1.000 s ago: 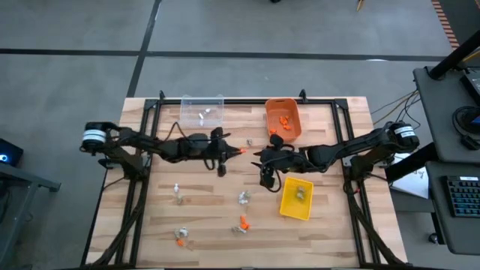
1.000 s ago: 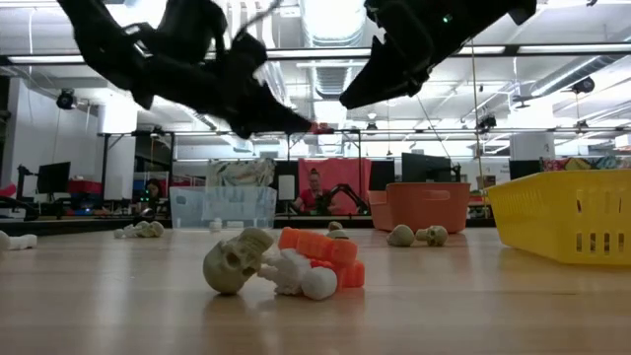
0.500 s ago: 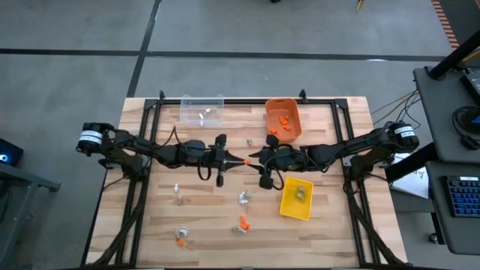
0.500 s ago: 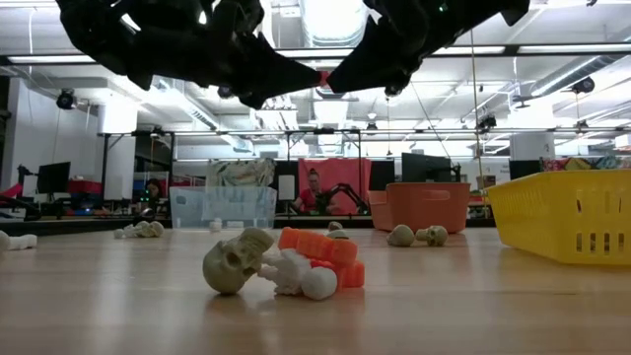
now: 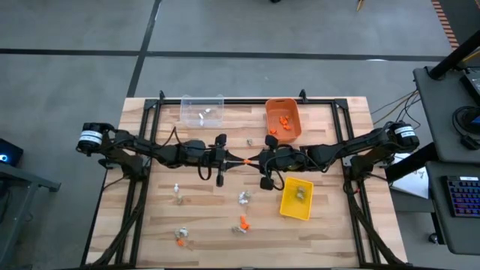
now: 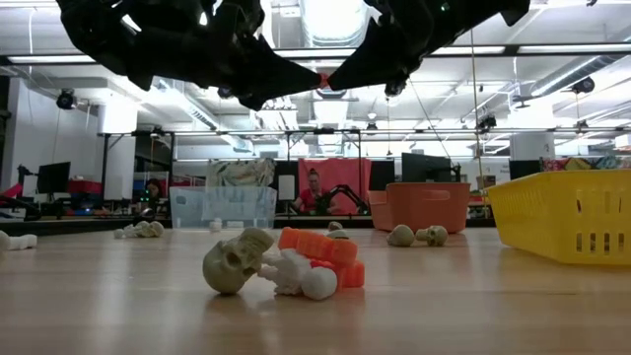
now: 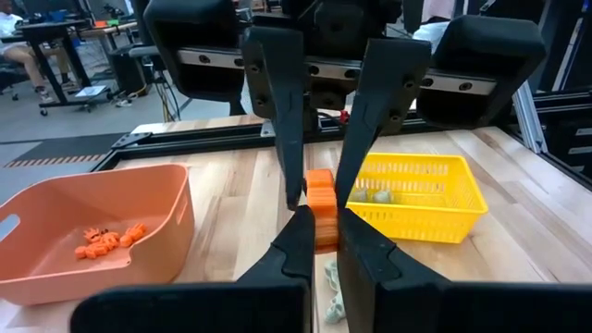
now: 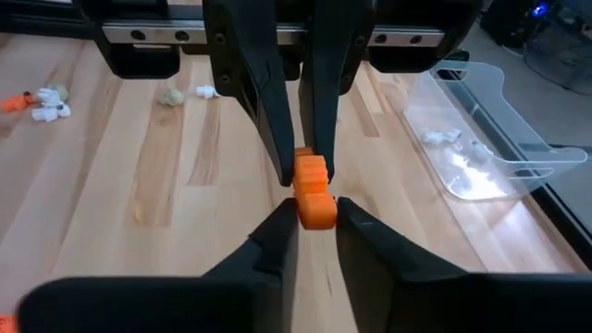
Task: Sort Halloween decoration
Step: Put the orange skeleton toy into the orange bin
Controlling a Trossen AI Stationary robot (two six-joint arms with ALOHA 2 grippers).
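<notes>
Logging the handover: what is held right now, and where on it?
One orange trinket above mid-table, pinched at opposite ends: the left claw grips one end, the right claw closes on the other.

Table centre (image 5: 247, 184) scattered with small pieces; bins (image 5: 283, 120) flank, seemingly.

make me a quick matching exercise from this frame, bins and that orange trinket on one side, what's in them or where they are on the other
Things:
1. orange bin
2. yellow bin
3. clear bin
4. orange trinket

States or places, in another order:
A. holds white pieces
B. held in the air between the left gripper and the right gripper
C. holds orange pieces
D. holds dull tan-grey pieces

Pairs: 1-C, 2-D, 3-A, 4-B
</notes>
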